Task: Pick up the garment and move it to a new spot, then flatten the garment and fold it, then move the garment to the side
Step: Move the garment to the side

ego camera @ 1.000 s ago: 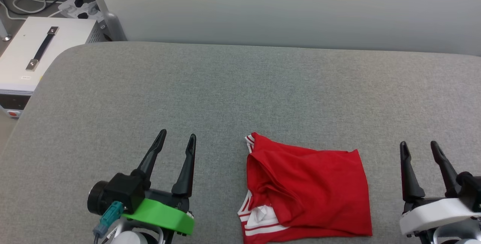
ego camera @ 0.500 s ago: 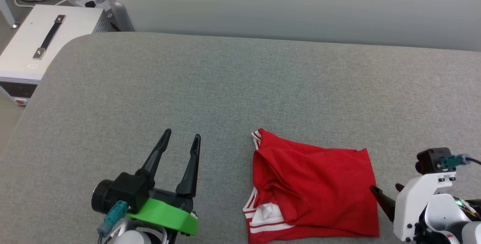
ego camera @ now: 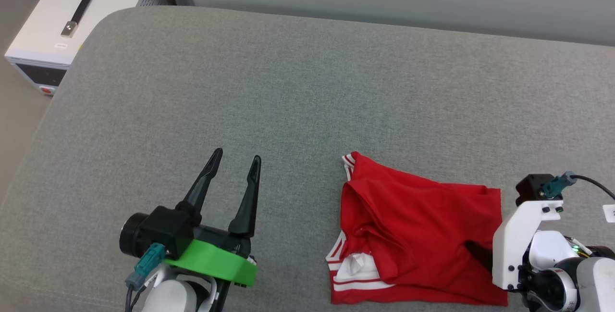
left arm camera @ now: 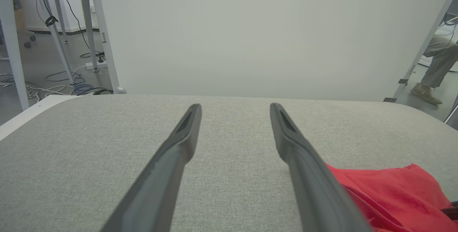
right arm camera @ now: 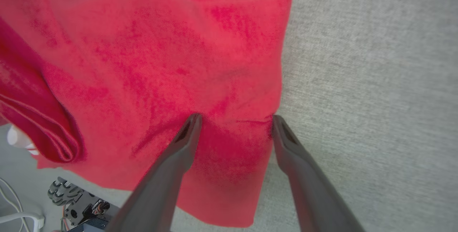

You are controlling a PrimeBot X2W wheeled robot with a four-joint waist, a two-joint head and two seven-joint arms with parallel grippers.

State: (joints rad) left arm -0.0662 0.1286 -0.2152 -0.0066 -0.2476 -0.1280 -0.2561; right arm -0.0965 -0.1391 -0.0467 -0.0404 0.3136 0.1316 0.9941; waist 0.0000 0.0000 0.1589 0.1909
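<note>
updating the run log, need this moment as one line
garment: bunched on grey surface | right gripper: open at garment's right edge | left gripper: open, clear of garment

Shirt (right arm camera: 161, 53), cropped at 9–12 o'clock, right wrist view; box (ego camera: 43, 33), cropped at 11 o'clock, head view; leg (left arm camera: 434, 71), 3 o'clock, left wrist view.

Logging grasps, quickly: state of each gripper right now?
Left gripper: open, empty.
Right gripper: open over the edge of the red thin-fabric white-striped T-shirt, nothing gripped.
</note>
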